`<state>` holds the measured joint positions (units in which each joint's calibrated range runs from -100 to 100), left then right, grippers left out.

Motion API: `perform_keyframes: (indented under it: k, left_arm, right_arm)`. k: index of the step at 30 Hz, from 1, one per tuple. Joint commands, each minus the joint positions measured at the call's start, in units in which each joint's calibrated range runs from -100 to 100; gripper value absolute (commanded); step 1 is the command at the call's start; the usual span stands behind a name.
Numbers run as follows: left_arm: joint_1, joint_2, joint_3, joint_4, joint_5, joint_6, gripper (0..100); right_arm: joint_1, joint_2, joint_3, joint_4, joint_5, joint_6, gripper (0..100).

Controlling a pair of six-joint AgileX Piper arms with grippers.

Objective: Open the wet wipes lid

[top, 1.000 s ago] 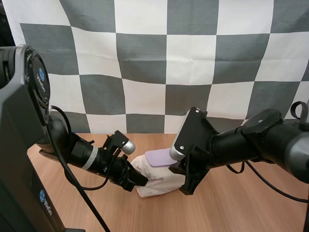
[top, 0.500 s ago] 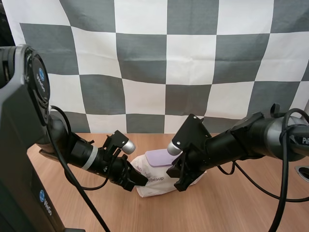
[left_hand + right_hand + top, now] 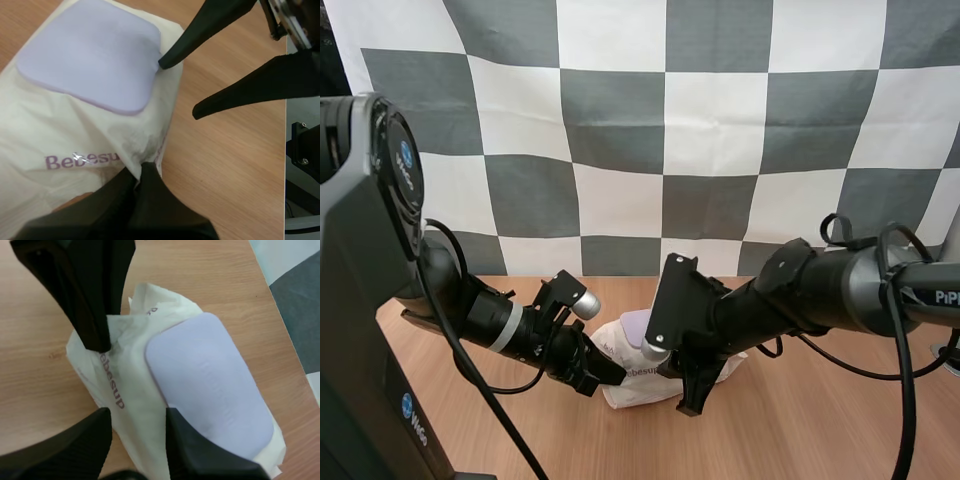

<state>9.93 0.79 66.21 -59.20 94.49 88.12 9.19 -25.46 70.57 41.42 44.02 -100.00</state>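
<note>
Left gripper [image 3: 141, 172] is clamped shut on a fold of wrapper at the left end of the wipes pack [image 3: 65, 135]. The pack lies flat on the tabletop [image 3: 225, 165], lilac lid [image 3: 92, 55] closed. Right gripper [image 3: 136, 416] is spread open, one fingertip right at the lid's edge, the other over bare wood.

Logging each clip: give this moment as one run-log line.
left hand: pinching wet wipes pack wrapper | right hand: open, one fingertip at edge of lilac lid | lid: closed
</note>
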Motion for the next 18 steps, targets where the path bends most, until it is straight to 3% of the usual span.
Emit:
perform_keyframes:
  k: [1,8,18]
  left_arm:
    - [-0.04,0.0,0.1,0.1,0.1,-0.1,0]
    - [-0.04,0.0,0.1,1.0,0.1,-0.1,0]
    - [-0.04,0.0,0.1,1.2,0.1,-0.1,0]
  right_arm:
    - [1.7,0.0,0.3,-1.1,-20.5,0.0,61]
    - [1.8,0.0,0.3,-3.3,-26.5,0.0,61]
    - [1.8,0.0,0.3,-3.6,-24.0,0.0,61]
